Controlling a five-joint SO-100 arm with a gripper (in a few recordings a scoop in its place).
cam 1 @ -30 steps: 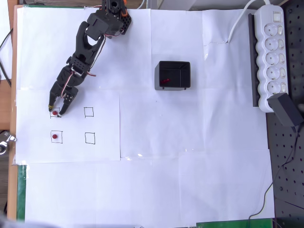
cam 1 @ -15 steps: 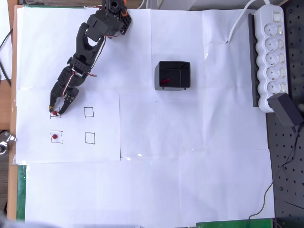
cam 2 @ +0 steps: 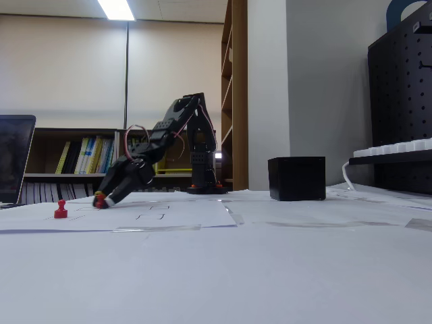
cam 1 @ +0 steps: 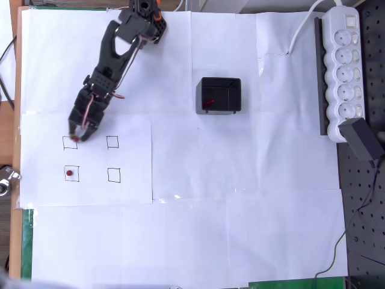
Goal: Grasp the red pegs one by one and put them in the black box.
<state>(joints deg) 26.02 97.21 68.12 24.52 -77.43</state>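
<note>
Presently, the scene, largest item first:

Table (cam 1: 240, 241): lying under white paper sheets; nothing standing between arm and box.
Arm (cam 1: 114, 54): reaching down-left in the overhead view toward the drawn squares.
Power strip (cam 1: 343, 72): sitting at the right edge, well apart from the work.
Box (cam 1: 220, 95): standing open near the middle, holding one peg (cam 1: 208, 103) already.
Gripper (cam 1: 76, 137): jaws narrow, apparently pinching a peg (cam 2: 99, 200) just off the paper, at the upper-left square's top edge.
Loose peg (cam 1: 70, 173): standing upright in the lower-left square; the two right squares are lying bare.
Risk: the pinch is looking shallow at the fingertips, so the peg may be slipping out during the carry, or bouncing off the box rim if released high.
</note>
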